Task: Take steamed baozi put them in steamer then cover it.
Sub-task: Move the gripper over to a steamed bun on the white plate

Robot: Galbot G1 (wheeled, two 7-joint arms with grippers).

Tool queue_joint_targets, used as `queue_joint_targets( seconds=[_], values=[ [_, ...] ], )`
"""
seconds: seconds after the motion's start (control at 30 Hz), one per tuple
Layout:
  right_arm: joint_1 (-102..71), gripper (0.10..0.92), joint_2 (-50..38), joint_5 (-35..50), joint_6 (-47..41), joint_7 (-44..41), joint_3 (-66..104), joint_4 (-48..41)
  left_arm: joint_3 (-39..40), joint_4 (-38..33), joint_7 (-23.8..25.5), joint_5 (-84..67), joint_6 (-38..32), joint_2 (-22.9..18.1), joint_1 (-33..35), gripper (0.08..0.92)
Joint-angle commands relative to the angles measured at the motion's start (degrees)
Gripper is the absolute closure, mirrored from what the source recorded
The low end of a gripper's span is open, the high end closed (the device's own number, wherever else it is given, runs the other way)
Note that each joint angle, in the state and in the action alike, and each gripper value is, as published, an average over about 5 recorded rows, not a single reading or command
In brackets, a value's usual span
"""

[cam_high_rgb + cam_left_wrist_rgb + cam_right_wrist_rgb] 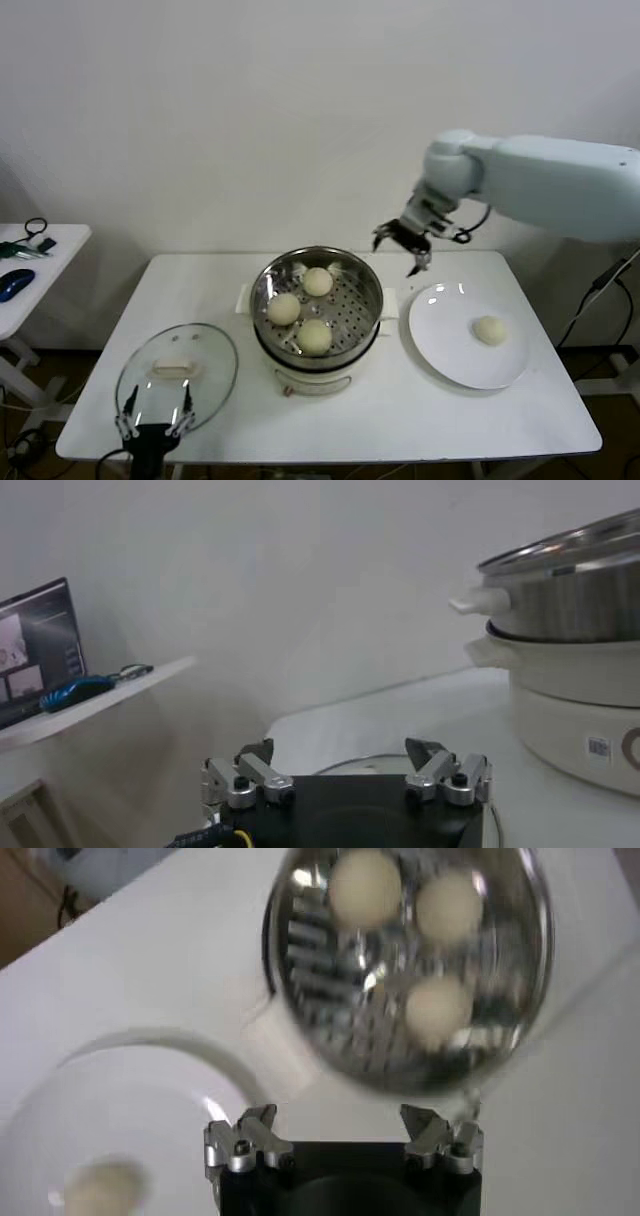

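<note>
The steel steamer (368,290) stands mid-table on its white base and holds three cream-white baozi (314,336) on its perforated tray; they also show in the right wrist view (438,1008). A fourth baozi (490,330) lies on the white plate (440,345) to the right, also seen in the right wrist view (102,1188). My right gripper (402,240) is open and empty, in the air behind the gap between steamer and plate. The glass cover (215,385) with its cream handle lies flat at front left. My left gripper (156,418) is open and empty at the cover's near edge.
A white side table (45,270) at far left carries a blue mouse (14,283) and cables. In the left wrist view the steamer (575,670) rises to one side, with a laptop screen (35,645) on the side table behind.
</note>
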Motion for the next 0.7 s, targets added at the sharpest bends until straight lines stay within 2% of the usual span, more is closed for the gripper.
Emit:
queue_joint_targets(
  seconds=[0.03,0.33,0.7],
  values=[
    [-14.56,0.203,-16.32,-3.08,-6.90,-3.15,7.32,-12.48,0.13,0.52,0.05,-0.07,0.17,-0.03,-0.72,0.177],
    [-33.80,0.203,-16.48,-11.92,-8.40,-2.75,23.43,-18.20,-0.16,1.29,0.08,-0.07,0.31,-0.05,-1.01,0.177],
    [-42.09,0.203,-11.82,-15.67,-9.92,-1.17,31.05,-21.66,-0.27,2.15,-0.01,0.08,0.06,-0.14,-0.74,0.177]
  ],
)
